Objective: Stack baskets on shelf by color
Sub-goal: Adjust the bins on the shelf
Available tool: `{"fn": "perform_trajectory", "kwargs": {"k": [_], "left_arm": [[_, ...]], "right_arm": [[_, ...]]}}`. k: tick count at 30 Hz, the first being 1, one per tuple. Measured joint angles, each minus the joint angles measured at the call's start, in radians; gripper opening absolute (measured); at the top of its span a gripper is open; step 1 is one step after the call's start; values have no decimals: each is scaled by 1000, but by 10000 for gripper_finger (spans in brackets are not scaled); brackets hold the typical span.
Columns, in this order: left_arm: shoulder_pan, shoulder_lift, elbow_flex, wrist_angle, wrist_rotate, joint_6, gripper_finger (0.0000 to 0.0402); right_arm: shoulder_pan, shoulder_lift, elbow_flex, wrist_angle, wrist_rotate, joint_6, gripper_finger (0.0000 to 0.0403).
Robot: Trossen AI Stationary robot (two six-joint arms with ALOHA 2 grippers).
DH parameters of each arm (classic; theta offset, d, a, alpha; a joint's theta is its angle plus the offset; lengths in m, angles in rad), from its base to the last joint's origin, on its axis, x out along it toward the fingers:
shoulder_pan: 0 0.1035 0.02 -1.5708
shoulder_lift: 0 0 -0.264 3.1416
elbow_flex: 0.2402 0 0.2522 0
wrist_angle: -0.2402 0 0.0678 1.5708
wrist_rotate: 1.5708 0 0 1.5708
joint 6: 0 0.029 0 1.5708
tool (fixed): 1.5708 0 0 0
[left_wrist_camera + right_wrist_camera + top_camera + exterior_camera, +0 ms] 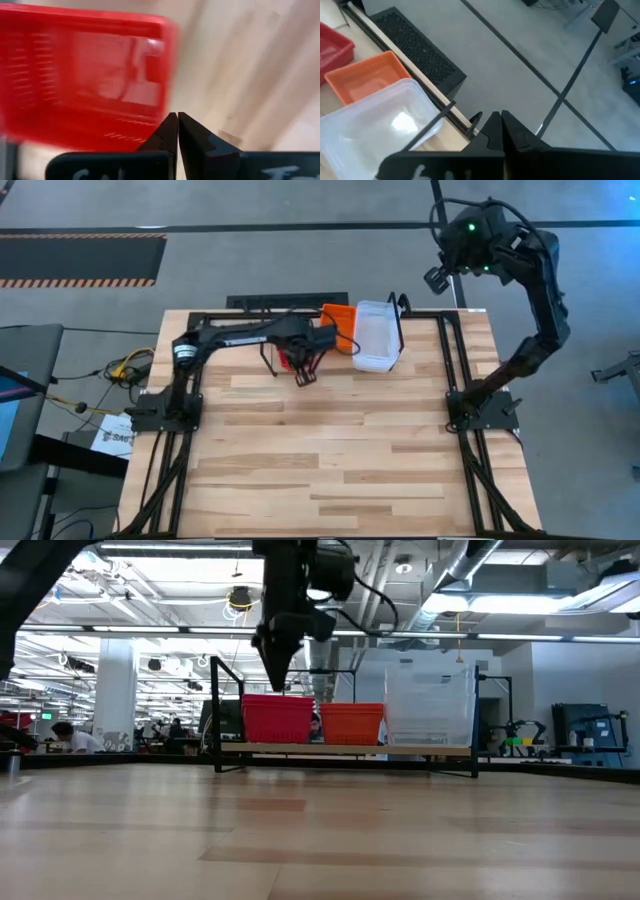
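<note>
The red basket (277,718) sits on the shelf (345,749) toward twelve o'clock on the tabletop (330,450), beside the orange basket (338,319) and the clear basket (377,335). It looks light, stiff and slightly slick (thin mesh plastic), best pinched by a rim wall. The left tool (178,131) hovers just above it, fingers shut on nothing. The right tool (500,131), also closed and empty, waits off the tabletop's far right corner.

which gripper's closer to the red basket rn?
Left. The left gripper, shut and empty, hangs right over the red basket on the shelf. The right gripper is raised beyond the table's far right corner.
</note>
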Motion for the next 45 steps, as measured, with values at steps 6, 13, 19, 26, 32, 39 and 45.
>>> {"fn": "perform_trajectory", "kwargs": {"k": [6, 13, 19, 26, 32, 39, 45], "left_arm": [[-26, 70, 0, 10, 90, 34, 0], [-37, 76, 0, 28, -30, 0, 0], [-35, 76, 0, -19, -115, -6, 0], [-35, 76, 0, -126, -153, -43, 0], [-38, 76, 0, -201, -176, -101, 0], [-42, 76, 0, -212, -202, -145, 0], [-43, 74, 0, -211, -262, -203, 0]], "right_arm": [[-45, 33, 0, 0, -1, -47, 1], [-104, 79, -5, 0, -29, -79, 1], [-124, 113, -5, 0, -64, -104, 1], [-124, 121, -5, 1, -72, -110, 1], [-124, 120, -5, 1, -74, -110, 1], [-124, 120, -5, 0, -74, -124, 1], [-124, 120, -5, 0, -75, -128, 1]]}}
